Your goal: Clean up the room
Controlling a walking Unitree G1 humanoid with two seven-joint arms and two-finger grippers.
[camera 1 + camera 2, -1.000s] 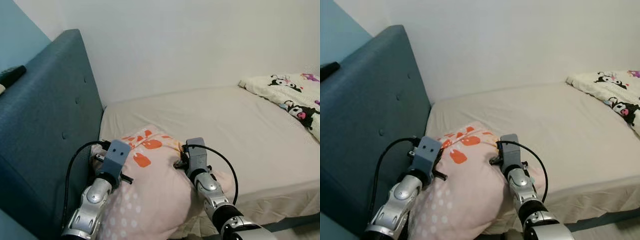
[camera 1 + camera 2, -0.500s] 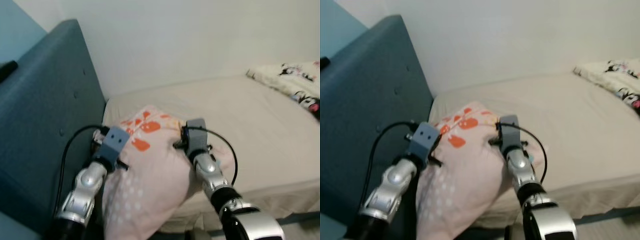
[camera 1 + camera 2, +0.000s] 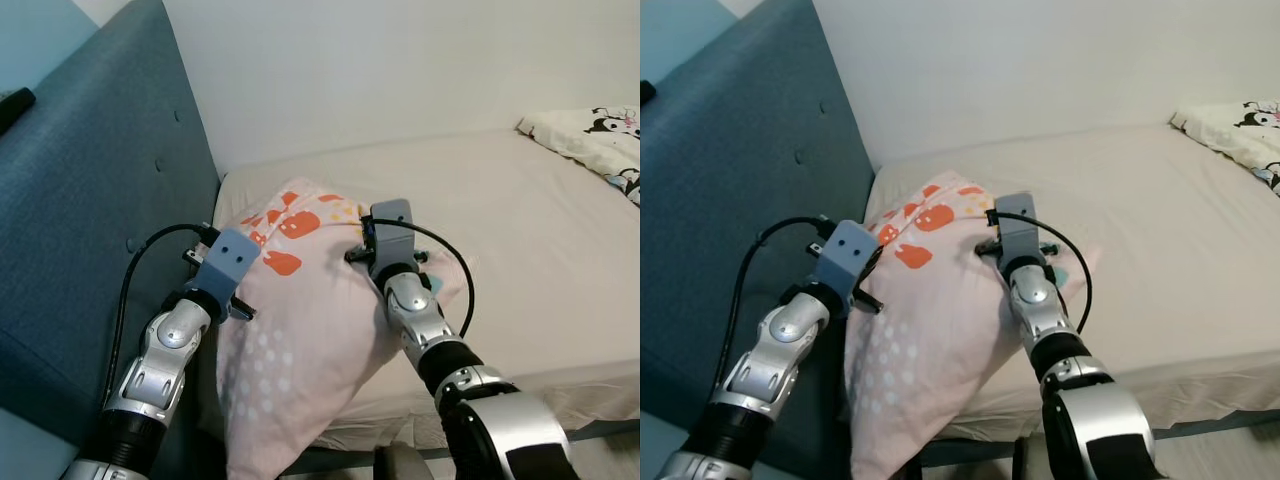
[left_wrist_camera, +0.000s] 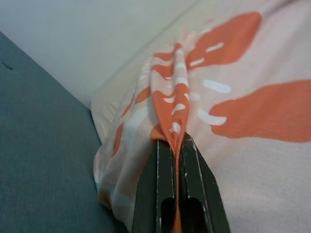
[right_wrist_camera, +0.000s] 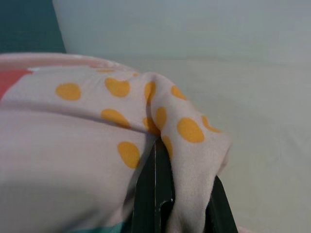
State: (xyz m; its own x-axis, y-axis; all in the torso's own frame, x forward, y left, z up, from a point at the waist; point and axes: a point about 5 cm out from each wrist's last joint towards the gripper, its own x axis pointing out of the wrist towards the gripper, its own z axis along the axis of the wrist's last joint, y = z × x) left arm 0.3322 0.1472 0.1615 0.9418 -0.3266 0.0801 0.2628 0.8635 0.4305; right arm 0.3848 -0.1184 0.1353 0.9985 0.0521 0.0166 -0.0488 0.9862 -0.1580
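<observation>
Room: pale wall behind, teal padded headboard [image 3: 90, 190] on the robot's left, standing at the head end of the bed.
Bed: mattress under a beige sheet [image 3: 520, 240], running away to the robot's right; a cartoon-print pillow [image 3: 590, 135] lies at its far right end, well apart from the work.
Pillow: the pink pillow [image 3: 310, 320] lies at the head end of the bed, just beside the headboard; its upper end with orange marks is held up above the mattress, its lower end hangs past the near edge.
Long axis: runs from the robot's side up toward the wall, between the two arms.
Left gripper: the left gripper [image 4: 171, 150] has its jaws pressed together on a fold of the orange-marked cloth at the pillow's headboard side.
Right gripper: the right gripper [image 5: 163, 150] has its jaws pinched on a corner with yellow dots on the pillow's opposite side.
Deciding relation: both arms hold the upper end, about equally near; the overhanging lower end likely has to be drawn up onto the mattress.
</observation>
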